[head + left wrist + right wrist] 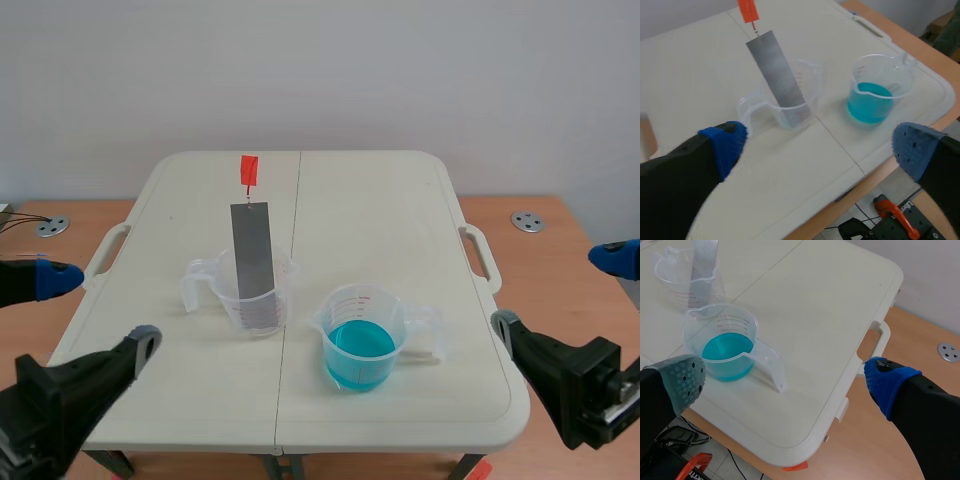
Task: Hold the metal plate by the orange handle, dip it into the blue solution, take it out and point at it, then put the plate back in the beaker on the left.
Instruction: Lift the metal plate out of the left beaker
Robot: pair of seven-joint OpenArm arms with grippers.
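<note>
I see left gripper (820, 150) spread wide, right gripper (785, 380) too. Metal plate (252, 245) leans in clear beaker (286, 272), near blue solution (360, 345).

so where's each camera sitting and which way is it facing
scene view: set back between left claw and right claw, both visible, facing across the white folding table.
left wrist view: behind open left claw, facing the grey metal plate in the clear beaker.
right wrist view: behind open right claw, facing the clear beaker of blue solution.
shared: both beakers.

Black arms (70, 385), thick fingers (670, 190), dotted pads (890, 382) (blue, one seemingly grey-green)
</note>
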